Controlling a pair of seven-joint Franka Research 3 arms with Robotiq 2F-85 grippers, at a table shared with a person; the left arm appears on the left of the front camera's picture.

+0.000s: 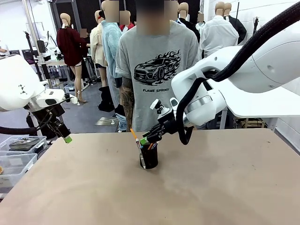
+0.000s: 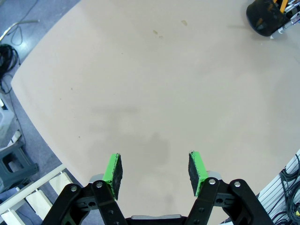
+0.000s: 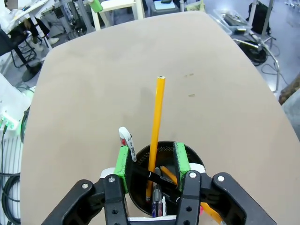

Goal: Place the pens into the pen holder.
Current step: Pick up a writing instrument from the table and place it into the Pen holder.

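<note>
The task appears close to done. The pen holder [image 1: 149, 157] stands near the middle of the bench [image 1: 225, 187], and the pens are seen standing inside it: a yellow-orange pencil [image 3: 155, 126] rising well above the rim, a white pen with a red mark [image 3: 126, 140] leaning against the rim, and a dark pen [image 3: 154, 177] lying across the mouth between the green pads. No pen is seen lying loose on the bare bench, so little is judged to be left beyond drawing the arm clear.

The right gripper [image 3: 151, 161] is held directly over the holder with its fingers parted; the dark pen sits between them, but whether it is gripped or merely passing between the pads cannot be told (the gap looks wider than the pen). The left gripper [image 2: 154, 172] hangs open and empty over bare bench, well apart from the holder.

The holder's contents are shown from above by the right wrist view. From the front, the holder's upright stance and a person [image 1: 157, 65] standing at the far side are given instead.
</note>
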